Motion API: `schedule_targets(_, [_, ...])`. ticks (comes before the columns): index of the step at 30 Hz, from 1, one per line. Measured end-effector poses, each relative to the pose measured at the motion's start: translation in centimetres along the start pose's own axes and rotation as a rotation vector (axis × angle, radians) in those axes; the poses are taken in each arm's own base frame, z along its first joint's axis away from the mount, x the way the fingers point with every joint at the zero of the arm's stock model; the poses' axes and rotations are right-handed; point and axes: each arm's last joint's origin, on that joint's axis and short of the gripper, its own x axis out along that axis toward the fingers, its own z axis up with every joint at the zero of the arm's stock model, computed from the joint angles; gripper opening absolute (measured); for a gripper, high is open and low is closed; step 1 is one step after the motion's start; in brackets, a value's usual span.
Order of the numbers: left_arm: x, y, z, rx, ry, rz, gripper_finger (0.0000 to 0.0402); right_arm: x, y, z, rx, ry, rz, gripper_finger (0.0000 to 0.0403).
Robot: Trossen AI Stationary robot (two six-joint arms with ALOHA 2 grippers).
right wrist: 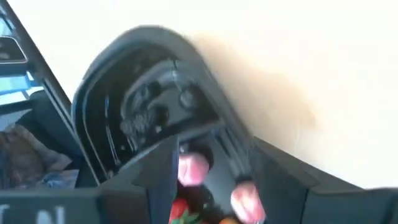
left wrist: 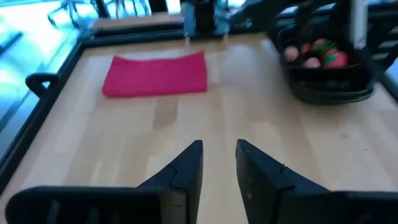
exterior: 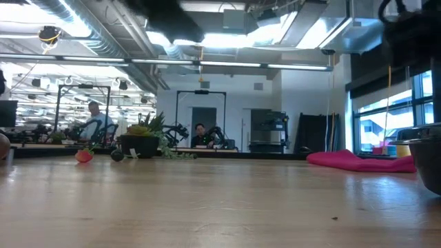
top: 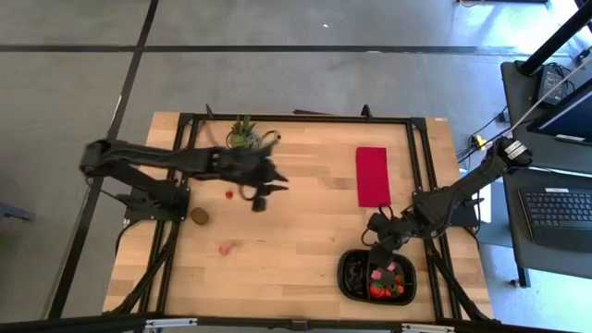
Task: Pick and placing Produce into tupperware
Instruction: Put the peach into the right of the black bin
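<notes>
The black tupperware point(top: 353, 276) sits at the table's near right with several red and pink fruit pieces point(top: 381, 282) in it. My right gripper point(top: 377, 237) hangs open just above its far rim; in the right wrist view point(right wrist: 214, 177) pink pieces point(right wrist: 193, 168) lie in the tray between its spread fingers. My left gripper point(top: 263, 194) is raised over the table's middle, open by a narrow gap point(left wrist: 219, 158) and empty. Loose produce rests on the wood: a small red piece point(top: 228, 193), a brown kiwi-like oval point(top: 199, 215) and a pink piece point(top: 224, 248).
A flat red cloth point(top: 372, 176) lies at the far right of the table, ahead of my left gripper point(left wrist: 157, 74). A potted green plant point(top: 243, 135) stands at the far edge. Black frame rails point(top: 418, 157) run along the table's sides. Bare wood lies between the arms.
</notes>
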Motion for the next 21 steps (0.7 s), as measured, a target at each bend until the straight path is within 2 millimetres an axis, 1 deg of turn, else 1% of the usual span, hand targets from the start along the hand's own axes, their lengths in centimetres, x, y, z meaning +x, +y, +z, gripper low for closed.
schedule_targets(4, [-2.5,-1.1,-2.0,-0.010,-0.093,-0.030,0.0082,-0.1,0.2,1.7,-0.057,-0.064,0.065,0.0193])
schedule_targets(9, [-3.9,-2.4,-4.1,-0.034,-0.085,-0.088,0.0075,-1.0,0.9,4.1,-0.124,-0.157,0.219,0.0193])
schedule_targets(13, [-4.0,-3.1,-5.1,-0.023,-0.052,-0.115,0.0071,-1.9,1.2,6.5,-0.289,-0.323,0.303,0.0193])
schedule_targets(15, [-3.9,-3.2,-5.2,-0.040,-0.035,-0.122,0.0072,-2.4,1.2,7.8,-0.362,-0.413,0.325,0.0193])
schedule_targets(19, [-3.9,-3.4,-5.9,-0.107,0.040,-0.080,0.0090,-3.5,1.1,9.8,-0.467,-0.592,0.335,0.0193])
schedule_targets(21, [-3.9,-3.5,-6.1,-0.103,0.067,-0.082,0.0106,-4.0,0.9,10.6,-0.495,-0.677,0.314,0.0193])
